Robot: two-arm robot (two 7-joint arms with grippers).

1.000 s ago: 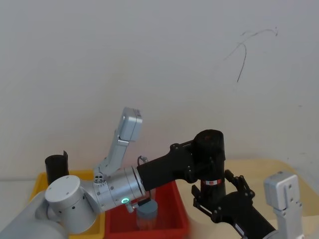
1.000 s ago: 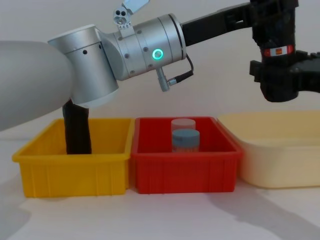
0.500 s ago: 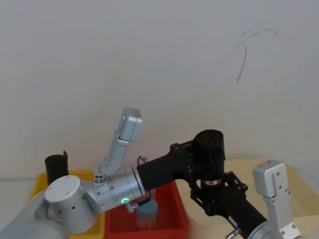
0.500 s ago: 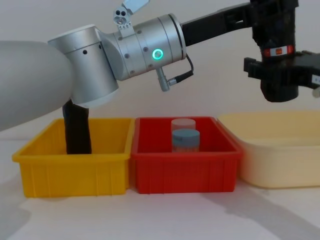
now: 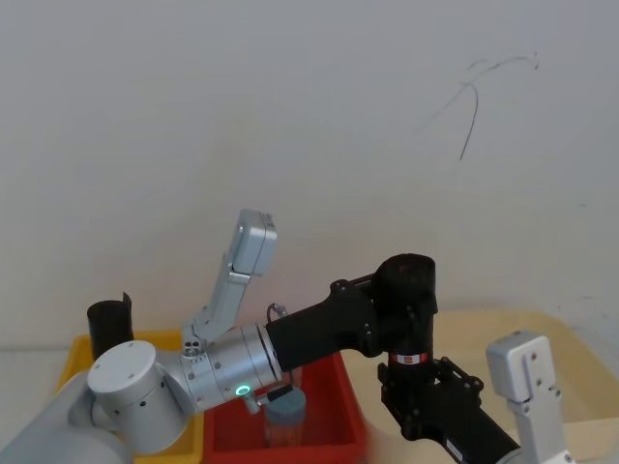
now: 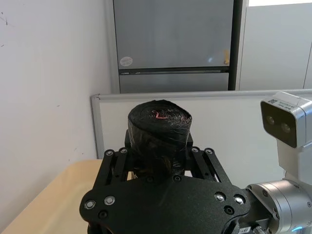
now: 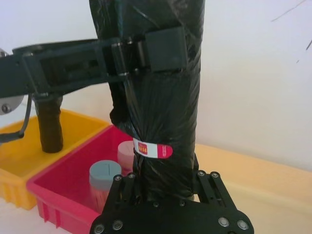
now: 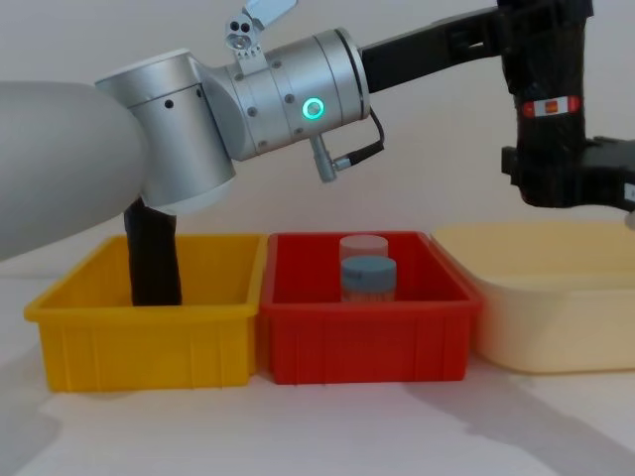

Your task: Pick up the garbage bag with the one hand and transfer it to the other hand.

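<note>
The garbage bag [image 8: 544, 69], a tall black roll with a red-and-white label band [image 7: 152, 148], hangs upright in the air above the bins. My left gripper [image 5: 404, 307], on the silver arm with the green ring [image 8: 314, 108], is shut on its upper part; one of its pads [image 7: 165, 48] presses the roll's side. My right gripper [image 7: 165, 187] comes from the right, and its fingers lie against both sides of the roll's lower end, under the label. In the left wrist view the roll's top [image 6: 159, 122] stands between the left jaws.
Below sit a yellow bin [image 8: 139, 342] holding a plain black roll [image 8: 154, 258], a red bin [image 8: 367, 347] with two lidded jars [image 8: 368, 278], and a cream tub [image 8: 556, 307] at the right. A white wall rises close behind.
The right gripper came in from the right with its fingers spread, then narrowed onto the lower end. The left arm and the bag have stayed in place.
</note>
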